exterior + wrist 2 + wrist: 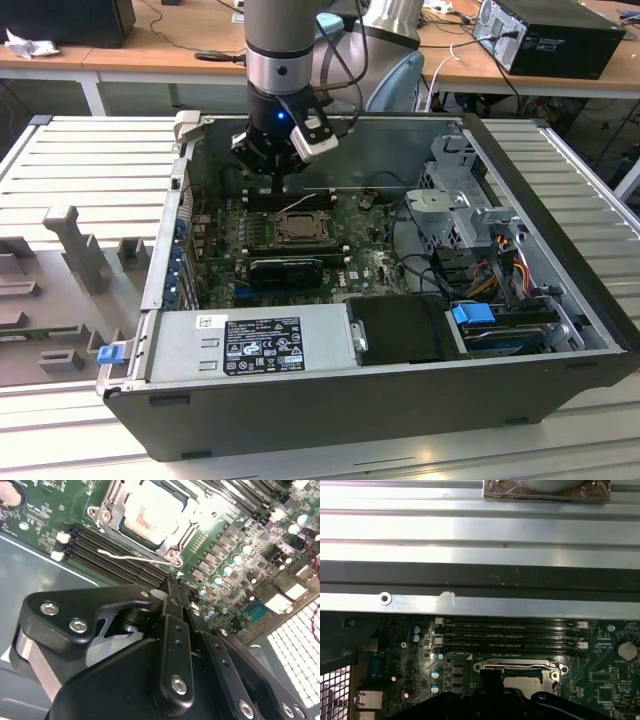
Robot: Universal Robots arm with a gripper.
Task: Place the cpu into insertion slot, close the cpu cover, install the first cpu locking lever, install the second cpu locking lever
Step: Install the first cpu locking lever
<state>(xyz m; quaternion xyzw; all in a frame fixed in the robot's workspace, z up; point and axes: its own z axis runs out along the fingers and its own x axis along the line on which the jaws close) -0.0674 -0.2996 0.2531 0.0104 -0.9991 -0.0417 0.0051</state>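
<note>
Hand above the socket, cpu seated under its cover.

The hand (272,150) hangs in the open case (560,260) near its back wall, over the memory slots (510,632) just beside the insertion slot (299,228); its fingers (175,625) look closed together, holding nothing. The cpu (152,511) lies in the slot, pale and square, with a reddish smudge on its face, framed by the silvery cover (112,511) lying flat around it. In the second wrist view a thin wire lever (131,558) runs along the cover's edge, over the memory slots. The exterior view adds the power supply (255,345) at the case's front edge and the drive cage (455,195) on the exterior view's right.
</note>
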